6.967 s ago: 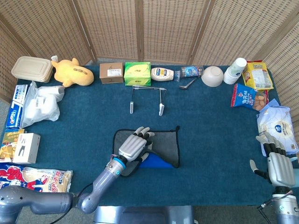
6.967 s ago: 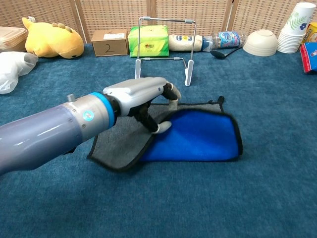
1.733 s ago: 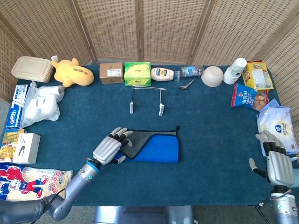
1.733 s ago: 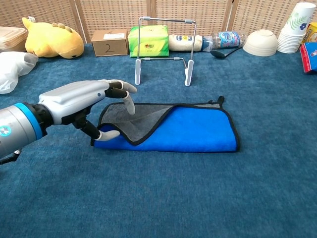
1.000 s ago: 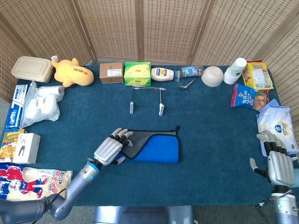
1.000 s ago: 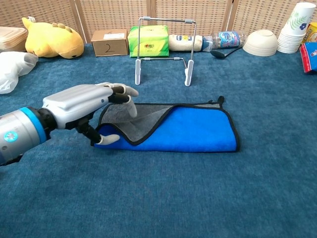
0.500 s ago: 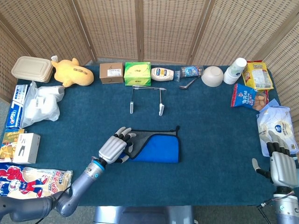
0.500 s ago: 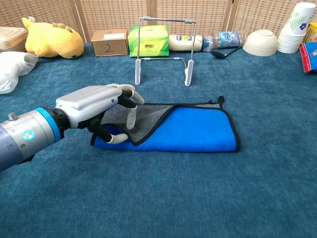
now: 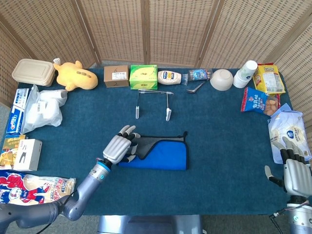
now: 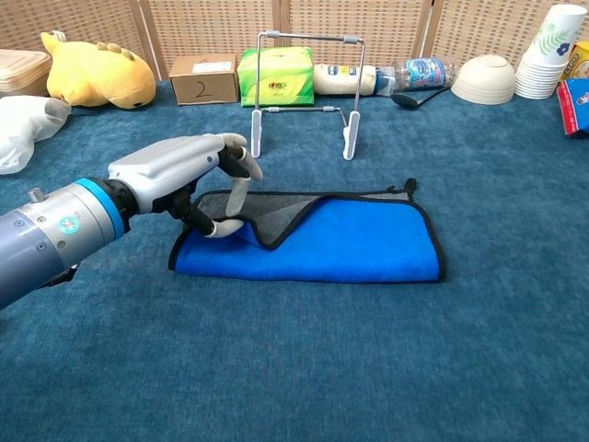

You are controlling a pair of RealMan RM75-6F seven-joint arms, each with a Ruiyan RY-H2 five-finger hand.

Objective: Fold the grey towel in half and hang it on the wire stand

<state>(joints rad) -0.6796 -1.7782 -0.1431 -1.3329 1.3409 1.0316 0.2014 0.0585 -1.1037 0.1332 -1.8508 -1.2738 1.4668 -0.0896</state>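
Note:
The towel (image 9: 165, 155) lies folded mid-table, blue side up with the grey layer showing at its left end; in the chest view the towel (image 10: 359, 244) has a black hem. My left hand (image 9: 119, 148) is at that left end. In the chest view the left hand (image 10: 179, 175) pinches the blue top layer's edge between thumb and fingers, over the grey layer. The wire stand (image 9: 153, 102) is upright behind the towel, and the chest view shows the same wire stand (image 10: 304, 92) bare. My right hand (image 9: 296, 175) is held up at the table's right front edge, fingers straight, holding nothing.
Along the back edge are a yellow plush toy (image 9: 74, 74), a cardboard box (image 9: 116, 76), a green tissue box (image 9: 143, 76), a mayonnaise bottle (image 9: 169, 77), a bowl (image 9: 221, 79) and paper cups (image 9: 245, 73). Snack bags (image 9: 258, 101) crowd the right side, a plastic bag (image 9: 43, 108) the left.
My left hand moved left onto the towel's left end and closed on the blue top layer's edge, lifting it a little. The right hand barely shifted.

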